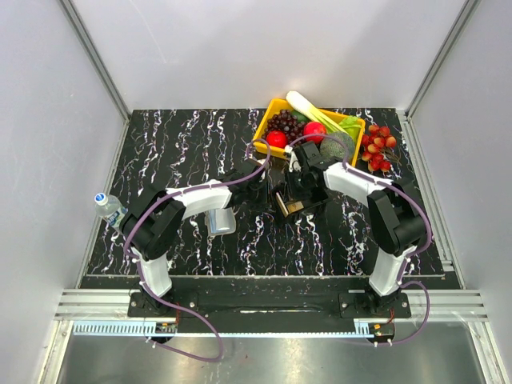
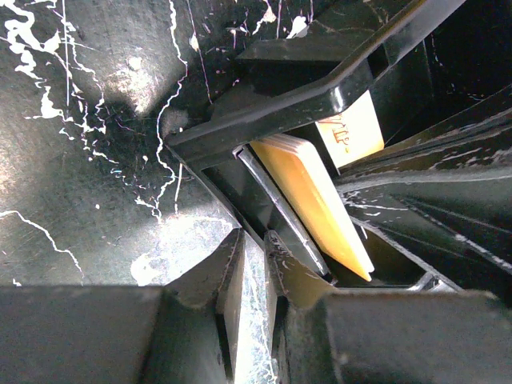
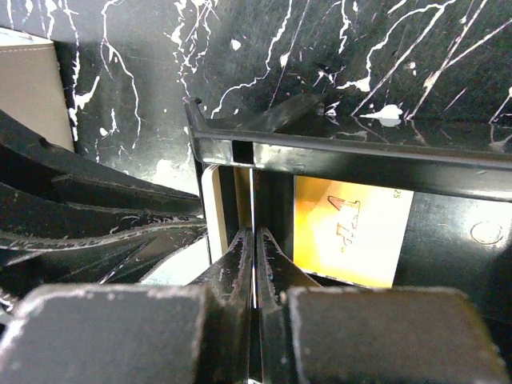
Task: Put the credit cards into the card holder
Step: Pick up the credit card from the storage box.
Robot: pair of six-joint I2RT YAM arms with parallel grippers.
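Note:
A black tray (image 1: 282,202) sits mid-table between both arms, with cards standing in it. In the left wrist view an orange card stack (image 2: 320,200) leans in the tray (image 2: 304,96). My left gripper (image 2: 256,248) stands at the tray's wall near a corner, fingers a narrow gap apart, seemingly pinching it. My right gripper (image 3: 254,240) is shut on a thin card (image 3: 252,192) seen edge-on inside the tray (image 3: 352,160), beside a yellow printed card (image 3: 352,232). The grey card holder (image 1: 222,222) lies under the left forearm, apart from both grippers. It also shows in the right wrist view (image 3: 28,88).
A yellow basket (image 1: 268,144) of fruit and vegetables stands at the back, close behind the right gripper (image 1: 300,190). Red fruits (image 1: 378,148) lie to its right. A water bottle (image 1: 108,206) lies at the table's left edge by the left arm.

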